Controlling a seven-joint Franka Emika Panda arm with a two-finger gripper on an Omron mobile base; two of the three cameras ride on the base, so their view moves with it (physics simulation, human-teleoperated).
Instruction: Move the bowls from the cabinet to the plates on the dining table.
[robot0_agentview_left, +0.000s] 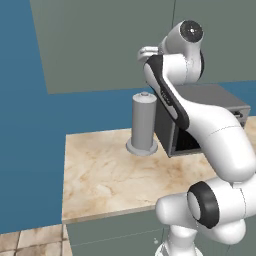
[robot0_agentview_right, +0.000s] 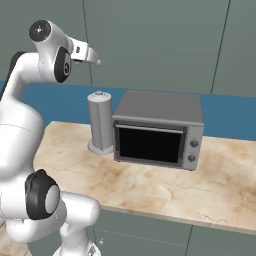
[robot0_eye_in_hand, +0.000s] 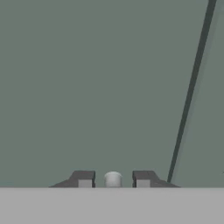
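The grey-green cabinet (robot0_eye_in_hand: 109, 87) has its flat doors closed, so the bowls are hidden. A dark seam between two doors (robot0_eye_in_hand: 190, 87) runs down the right of the hand view. My gripper (robot0_eye_in_hand: 113, 180) is up against the door, with a small round grey knob (robot0_eye_in_hand: 113, 178) between its fingertips (robot0_eye_in_hand: 85, 179). The jaws stand narrow, with a thin gap left on each side of the knob. From the right base view the hand (robot0_agentview_right: 92, 57) reaches up to the cabinet (robot0_agentview_right: 150, 40) front. The plates and the dining table are out of view.
Below the cabinet, a beige marble counter (robot0_agentview_right: 150, 185) carries a grey toaster oven (robot0_agentview_right: 157, 132) and an upright grey cylinder (robot0_agentview_right: 100, 122) on a round foot. The wall behind is blue. My arm rises over the counter's left part (robot0_agentview_left: 100, 175).
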